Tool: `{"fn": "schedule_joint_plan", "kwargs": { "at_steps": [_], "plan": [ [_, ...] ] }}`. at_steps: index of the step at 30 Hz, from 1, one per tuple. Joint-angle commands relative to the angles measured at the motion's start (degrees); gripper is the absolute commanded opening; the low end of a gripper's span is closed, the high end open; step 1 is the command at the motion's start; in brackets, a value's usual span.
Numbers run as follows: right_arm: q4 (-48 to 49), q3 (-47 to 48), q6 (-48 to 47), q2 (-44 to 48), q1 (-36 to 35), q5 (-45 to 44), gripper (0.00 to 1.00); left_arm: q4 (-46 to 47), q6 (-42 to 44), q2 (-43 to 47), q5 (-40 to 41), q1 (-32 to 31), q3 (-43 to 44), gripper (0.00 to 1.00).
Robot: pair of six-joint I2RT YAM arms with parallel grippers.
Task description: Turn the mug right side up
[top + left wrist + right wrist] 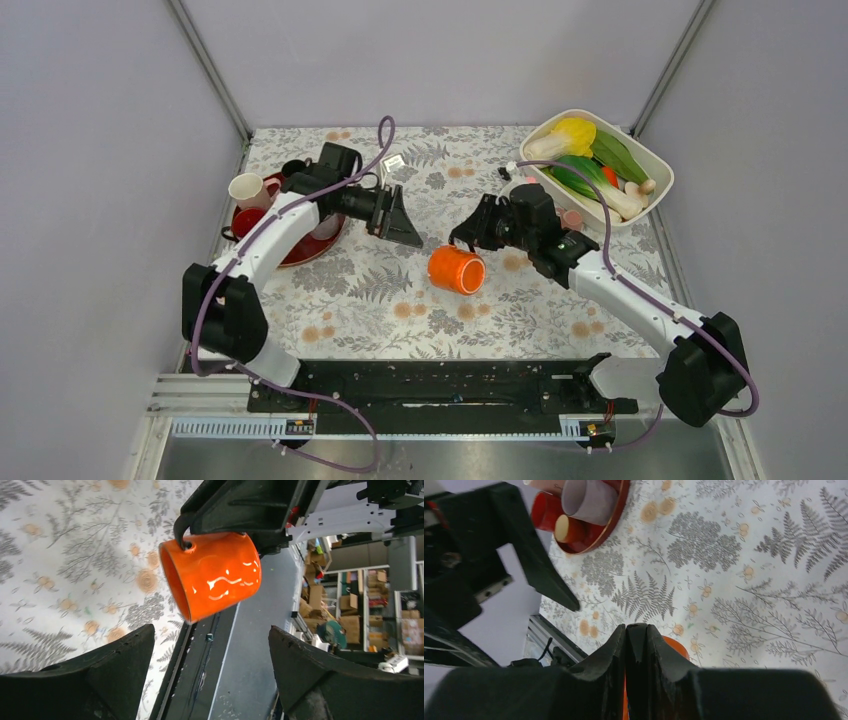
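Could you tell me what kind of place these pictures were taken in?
Probably a robot test cell in a lab or storeroom: plain grey partition walls around a cloth-covered table, and shelves of cardboard boxes beyond.

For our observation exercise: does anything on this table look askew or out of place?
Yes. The glossy orange ceramic mug is tipped over, its mouth facing sideways rather than up. The right gripper is shut on its handle, near the middle of the floral tablecloth.
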State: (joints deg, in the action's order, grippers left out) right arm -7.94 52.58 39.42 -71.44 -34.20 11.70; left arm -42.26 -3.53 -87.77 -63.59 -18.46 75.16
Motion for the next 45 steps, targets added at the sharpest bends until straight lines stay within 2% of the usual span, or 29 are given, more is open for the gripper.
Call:
{"fn": "schedule_joint_plan", "kwargs": {
  "at_steps": [1, 6, 9, 13, 16, 22, 27, 29, 30, 31, 32, 37, 38, 39, 41, 42, 44, 45],
  "plan": [
    [7.2, 3.9, 1.9, 1.2, -1.3, 2.2, 0.00, 9.0, -7.5, -3.4, -4.9, -3.2, -0.2, 0.87],
    [7.3, 5.2, 2.2, 1.6, -1.9, 2.6, 0.00, 11.0, -9.5, -5.0, -5.4, -4.0, 0.5, 0.85],
    [9.4, 5.6, 2.3, 1.9, -2.1, 2.7, 0.00, 12.2, -11.2, -6.0, -6.8, -4.6, -0.2, 0.80],
    [9.6, 5.8, 2.1, 2.0, -2.1, 2.3, 0.00, 12.7, -12.3, -5.5, -10.7, -5.0, -0.8, 0.62],
    [9.8, 6.3, 1.9, 1.9, -2.0, 2.2, 0.00, 13.6, -12.6, -3.9, -13.1, -5.4, -2.2, 0.55],
    [11.4, 8.0, 2.3, 1.8, -2.1, 2.2, 0.00, 29.3, -26.8, -1.7, -16.0, -5.7, -8.1, 0.52],
    [13.2, 8.2, 2.5, 2.3, -2.1, 1.7, 0.00, 36.1, -33.4, -1.5, -16.8, -5.8, -7.6, 0.50],
    [14.3, 8.1, 2.9, 2.1, -2.2, 1.8, 0.00, 39.4, -36.8, -1.6, -17.1, -5.8, -6.7, 0.35],
    [14.8, 8.0, 3.1, 1.9, -2.2, 2.0, 0.00, 41.5, -38.6, -1.5, -17.3, -5.8, -6.5, 0.24],
    [15.1, 7.9, 3.2, 1.8, -2.3, 2.1, 0.00, 44.1, -40.8, -1.3, -17.2, -5.9, -6.6, 0.09],
    [15.3, 7.7, 3.2, 1.7, -2.4, 2.0, 0.00, 48.2, -43.4, -1.2, -17.1, -5.9, -6.9, 0.00],
    [13.6, 6.6, 3.1, 1.9, -2.3, -1.5, 0.00, 66.9, -59.0, -1.1, -16.0, -5.1, -11.4, 0.00],
    [12.2, 6.8, 3.0, 1.6, -2.4, -2.4, 0.12, 67.7, -59.8, -1.3, -15.6, -4.6, -11.5, 0.00],
    [10.7, 7.0, 2.7, 1.2, -2.4, -3.2, 0.32, 66.9, -59.5, -1.6, -15.1, -3.9, -11.3, 0.00],
    [8.5, 7.3, 2.1, 0.3, -2.4, -4.4, 0.83, 62.4, -56.7, -2.0, -14.2, -2.7, -10.2, 0.00],
    [6.5, 7.4, 2.1, 0.0, -2.4, -5.1, 0.97, 58.2, -53.6, -2.1, -13.7, -1.9, -9.1, 0.00],
    [4.2, 7.6, 1.9, -0.5, -2.3, -6.5, 0.99, 44.7, -43.4, -2.2, -12.0, -0.7, -5.6, 0.00],
    [3.4, 7.6, 1.7, -0.5, -2.4, -7.1, 0.99, 34.1, -35.1, -2.3, -10.7, -0.4, -2.5, 0.00]
  ]
}}
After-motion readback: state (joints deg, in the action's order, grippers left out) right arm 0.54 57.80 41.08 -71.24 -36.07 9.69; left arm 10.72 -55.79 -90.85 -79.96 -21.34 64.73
